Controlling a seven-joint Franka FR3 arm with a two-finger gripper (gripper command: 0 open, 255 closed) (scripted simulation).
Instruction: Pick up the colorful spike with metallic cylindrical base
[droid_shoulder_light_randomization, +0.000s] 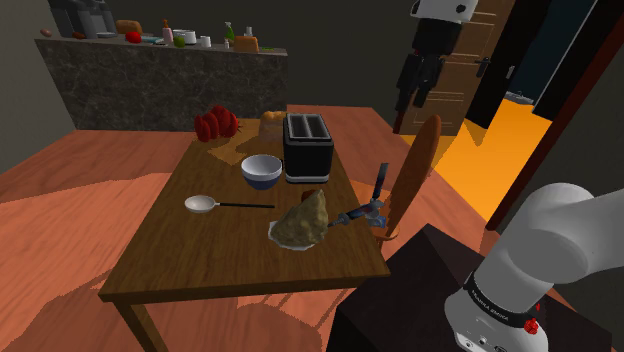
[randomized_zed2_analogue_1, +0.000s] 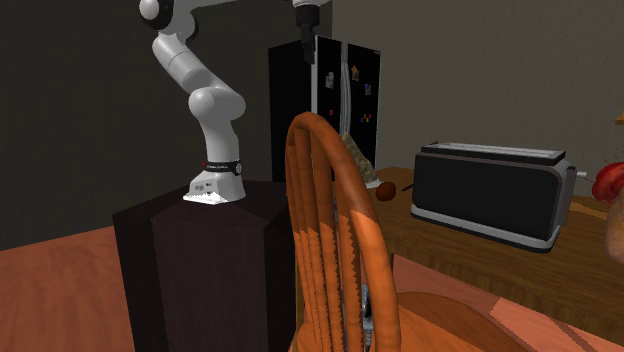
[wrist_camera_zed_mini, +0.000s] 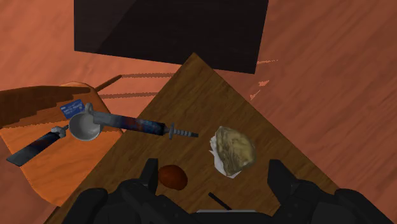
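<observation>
The spike (wrist_camera_zed_mini: 143, 125) lies across the wooden table's (wrist_camera_zed_mini: 191, 89) edge. It has a dark blue and reddish shaft, a grey pointed tip on the table, and a metal cylinder base (wrist_camera_zed_mini: 83, 126) hanging over the chair seat. In the shoulder view the spike (droid_shoulder_light_randomization: 358, 214) sits at the table's right edge, beside the chair back. My black gripper (droid_shoulder_light_randomization: 418, 78) hangs high above that edge. In the wrist view my gripper (wrist_camera_zed_mini: 213, 184) is open, well above the table, with nothing between its fingers (wrist_camera_zed_mini: 150, 175).
A lumpy yellowish item on a pale plate (droid_shoulder_light_randomization: 303, 222) lies close to the spike's tip, with a small brown ball (wrist_camera_zed_mini: 173, 177) nearby. A black toaster (droid_shoulder_light_randomization: 307, 145), blue bowl (droid_shoulder_light_randomization: 261, 170) and long-handled spoon (droid_shoulder_light_randomization: 203, 204) stand farther along. A wooden chair (droid_shoulder_light_randomization: 416, 168) and my dark stand (wrist_camera_zed_mini: 172, 28) flank the table.
</observation>
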